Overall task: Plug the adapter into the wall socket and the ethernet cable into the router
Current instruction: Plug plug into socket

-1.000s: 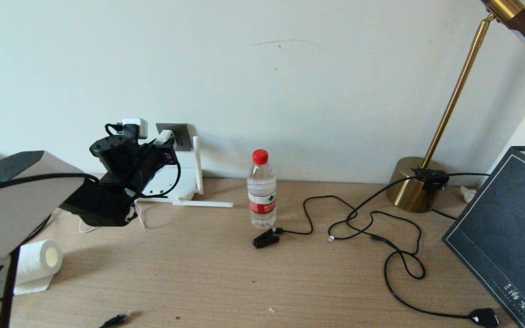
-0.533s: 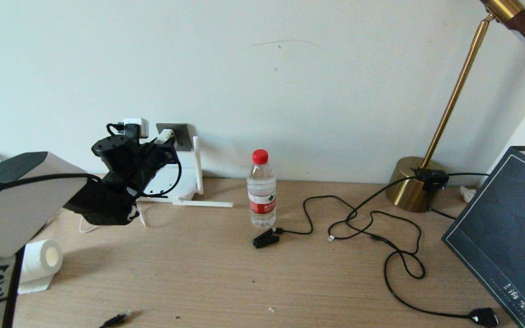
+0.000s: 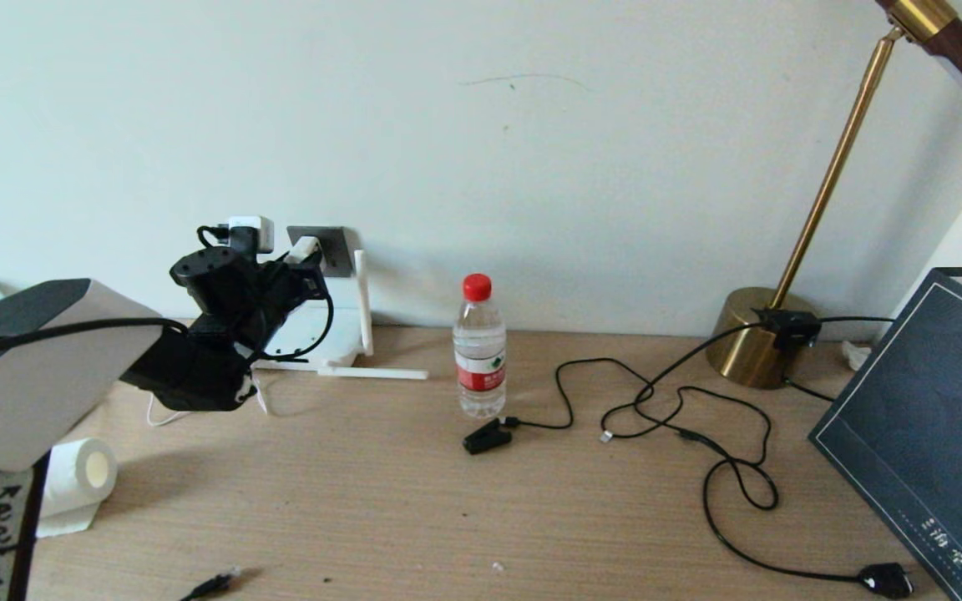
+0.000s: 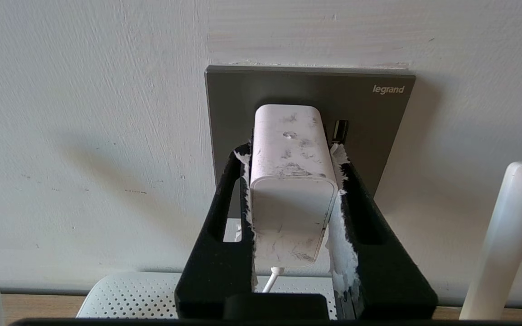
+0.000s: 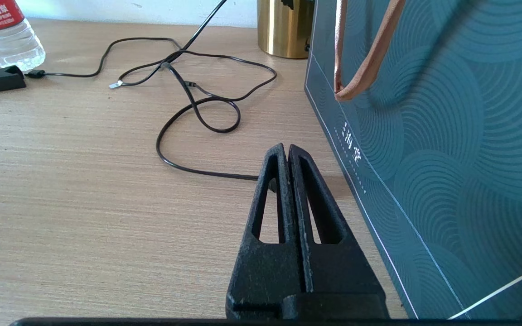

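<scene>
My left gripper [image 3: 303, 253] [image 4: 290, 151] is shut on the adapter [image 4: 288, 181], a scuffed white block with a thin white cord. The adapter [image 3: 304, 247] is held level, with its far end up against the dark grey wall socket [image 4: 308, 90] [image 3: 329, 244]; its pins are hidden. The white router [image 3: 314, 334] [image 4: 120, 296] lies on the desk just below, its antennas [image 4: 501, 235] standing on either side. Only a black end of the ethernet cable [image 3: 215, 583] shows, at the desk's front edge. My right gripper [image 5: 287, 149] is shut and empty, low over the desk.
A white part [image 3: 249, 234] sits on my left arm. On the desk [image 3: 448, 517] are a water bottle [image 3: 479, 351], a black clip cable [image 3: 485, 436], looping black cords [image 3: 731, 476], a brass lamp [image 3: 752, 338], a paper roll [image 3: 80, 480] and a dark bag [image 3: 924, 434].
The left arm has crept very slightly toward the wall, its grip on the adapter unchanged. Nothing else has moved.
</scene>
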